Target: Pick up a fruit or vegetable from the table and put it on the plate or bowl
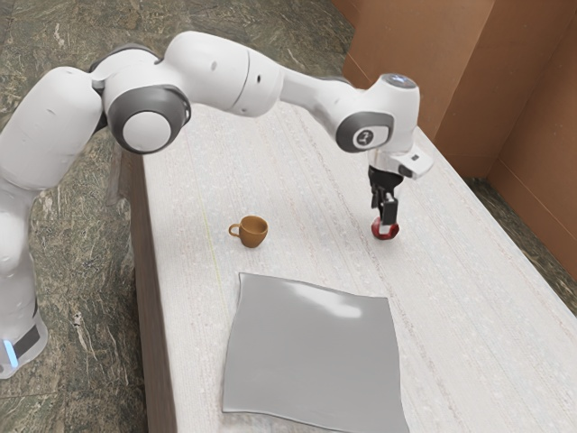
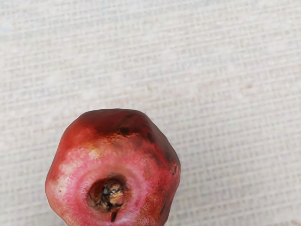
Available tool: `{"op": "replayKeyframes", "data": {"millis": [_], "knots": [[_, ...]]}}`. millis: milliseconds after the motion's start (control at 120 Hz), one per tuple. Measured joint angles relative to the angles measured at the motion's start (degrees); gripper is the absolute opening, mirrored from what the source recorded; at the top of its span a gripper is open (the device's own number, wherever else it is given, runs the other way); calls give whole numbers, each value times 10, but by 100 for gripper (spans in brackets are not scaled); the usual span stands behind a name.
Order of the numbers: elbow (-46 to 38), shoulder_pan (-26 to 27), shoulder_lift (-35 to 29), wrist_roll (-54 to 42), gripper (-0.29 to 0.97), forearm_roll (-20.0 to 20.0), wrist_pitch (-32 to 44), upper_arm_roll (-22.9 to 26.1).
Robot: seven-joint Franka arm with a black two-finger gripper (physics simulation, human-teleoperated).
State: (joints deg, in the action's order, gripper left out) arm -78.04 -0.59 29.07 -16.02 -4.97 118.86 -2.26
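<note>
Red-skinned pomegranate is beneath the two black fingers of the open gripper, which point straight down, not yet closed on the fruit. The white arm comes in from the exterior view's upper left and bends down over the pale, woven-textured table.

The fruit is toward the far side of the tabletop, well apart from the grey square plate that lies flat near the front edge, and to the exterior view's right of a small brown cup that stands upright with its handle toward the exterior view's left.

In the exterior view one finger crosses the front of the pomegranate, so only its lower rim and sides show red. Whether its underside rests on the table or hangs just clear cannot be told. The plate's near corner is cut off by the picture's lower edge.

From the wrist camera the pomegranate appears directly under the hand, its lowest part cut off by the frame. Its dark, dried calyx faces up toward the hand, so the axis from crown to base runs roughly vertical, in line with the fingers.
</note>
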Motion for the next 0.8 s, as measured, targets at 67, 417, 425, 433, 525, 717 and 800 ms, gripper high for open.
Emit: {"op": "replayKeyframes", "data": {"millis": [67,417,425,433,525,717,800], "knots": [[-1,0,1,-4,68,-3,2,0],[-8,0,7,-19,68,-17,17,-10],[-8,0,7,-19,68,-17,18,-10],[-8,0,7,-20,68,-17,18,-10],[-8,1,14,-23,68,-18,28,-9],[-6,0,27,-29,68,-18,53,-9],[-6,-1,33,-32,68,-17,62,-9]]}}
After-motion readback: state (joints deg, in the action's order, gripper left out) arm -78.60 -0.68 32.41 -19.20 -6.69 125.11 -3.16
